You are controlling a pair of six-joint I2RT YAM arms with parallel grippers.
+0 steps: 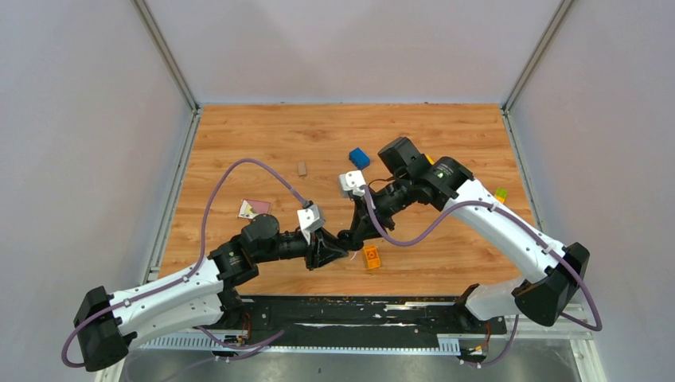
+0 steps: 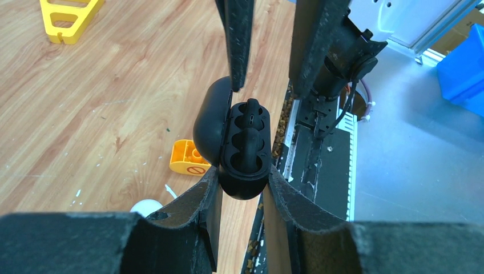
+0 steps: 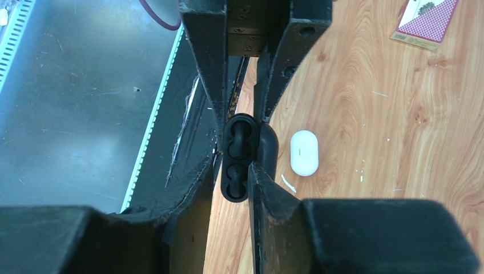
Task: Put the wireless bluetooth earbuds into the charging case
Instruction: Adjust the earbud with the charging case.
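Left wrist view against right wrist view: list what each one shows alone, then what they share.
Left wrist only: a yellow plastic frame, a small orange plastic block, and a blue plastic bin off the table. Right wrist only: a red-patterned flat card box. Both: the black hinged plastic case, lid open, clamped between the left fingers, and the white oval pebble-shaped case lying closed on the wooden table.
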